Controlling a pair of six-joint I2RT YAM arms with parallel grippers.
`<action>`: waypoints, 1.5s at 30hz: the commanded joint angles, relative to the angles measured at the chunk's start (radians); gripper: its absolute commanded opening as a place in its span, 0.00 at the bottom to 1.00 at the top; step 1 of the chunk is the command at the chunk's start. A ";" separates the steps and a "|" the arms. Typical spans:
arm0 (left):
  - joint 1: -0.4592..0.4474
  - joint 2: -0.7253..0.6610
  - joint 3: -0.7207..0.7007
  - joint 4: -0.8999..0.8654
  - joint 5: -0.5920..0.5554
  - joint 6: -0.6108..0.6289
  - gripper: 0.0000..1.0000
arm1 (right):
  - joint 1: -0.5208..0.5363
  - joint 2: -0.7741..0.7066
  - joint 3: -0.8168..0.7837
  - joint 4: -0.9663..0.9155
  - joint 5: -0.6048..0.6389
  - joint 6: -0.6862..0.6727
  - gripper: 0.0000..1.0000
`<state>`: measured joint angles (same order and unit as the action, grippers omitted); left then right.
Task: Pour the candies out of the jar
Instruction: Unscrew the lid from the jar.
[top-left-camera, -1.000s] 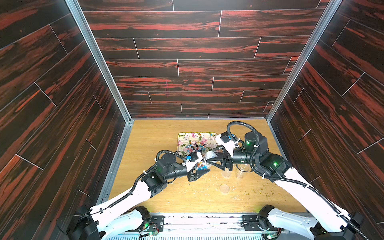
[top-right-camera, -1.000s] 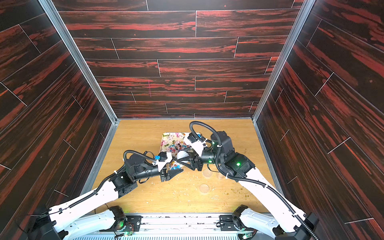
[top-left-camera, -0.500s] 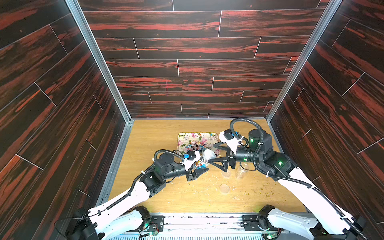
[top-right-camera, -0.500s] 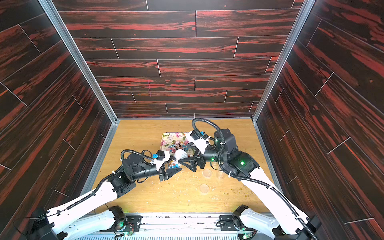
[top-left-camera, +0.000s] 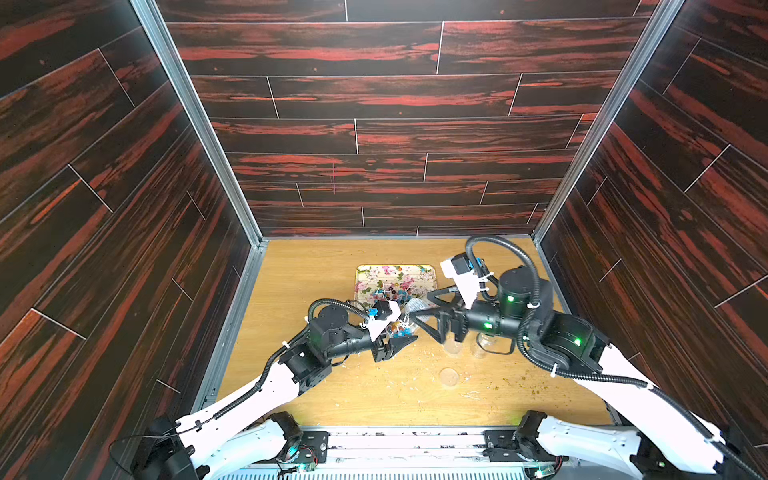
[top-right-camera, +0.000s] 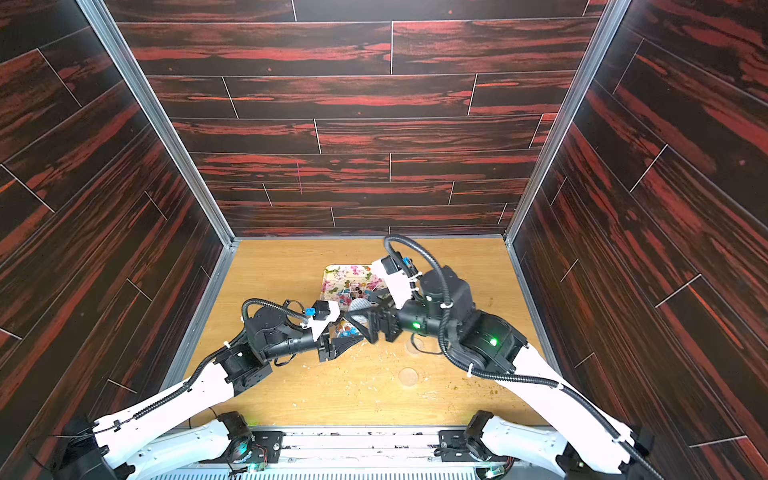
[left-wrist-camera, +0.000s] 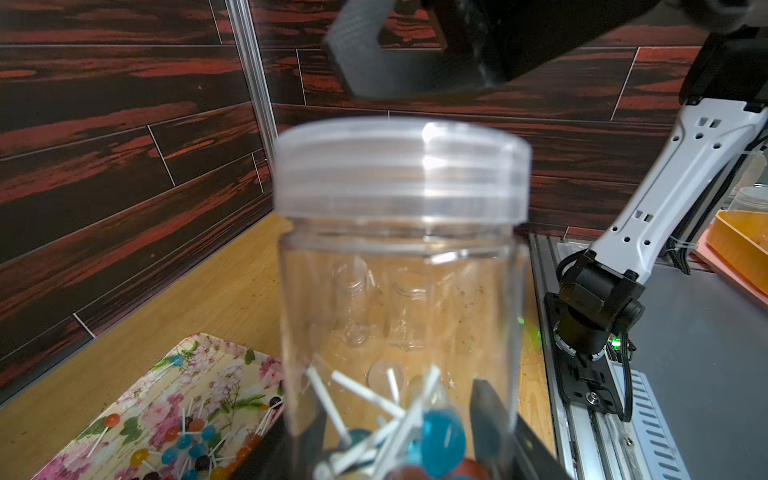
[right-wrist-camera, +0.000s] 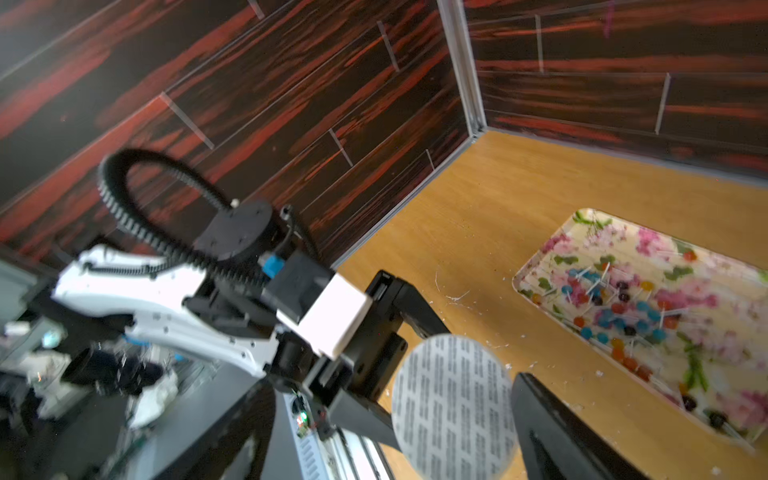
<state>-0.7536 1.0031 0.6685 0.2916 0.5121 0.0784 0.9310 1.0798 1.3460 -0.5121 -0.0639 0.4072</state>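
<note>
Far from finished with this jar (left-wrist-camera: 399, 291): lid (left-wrist-camera: 401, 166) on, candies (left-wrist-camera: 440, 436) bunched at its bottom. Clamped in the left gripper (top-left-camera: 398, 336) above the counter, beside the tray's (top-left-camera: 376, 276) near edge. Many more lying on the tray already. Left to do: uncapping, tipping. Against a second ago: right gripper (top-left-camera: 422, 309) now spread wide about the lid, drawn back slightly.

Arm links (top-left-camera: 249, 399): white shells | joints (top-left-camera: 332, 328): black cylindrical housings | conduit (right-wrist-camera: 110, 187): black, corrugated | status LEDs (top-left-camera: 510, 298): green | wrist connector (top-left-camera: 370, 311): blue
</note>
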 joint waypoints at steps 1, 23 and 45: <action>0.002 -0.024 0.011 0.007 0.003 -0.002 0.54 | 0.027 0.058 0.041 -0.086 0.184 0.098 0.86; 0.002 -0.032 0.003 0.009 -0.003 0.001 0.54 | 0.045 0.089 0.052 -0.131 0.151 0.107 0.65; 0.002 -0.046 -0.001 0.009 0.002 -0.007 0.54 | -0.140 -0.035 -0.155 0.130 -0.234 -0.394 0.52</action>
<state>-0.7536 0.9920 0.6682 0.2459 0.5030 0.0776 0.8516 1.0847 1.2285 -0.4221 -0.1867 0.1455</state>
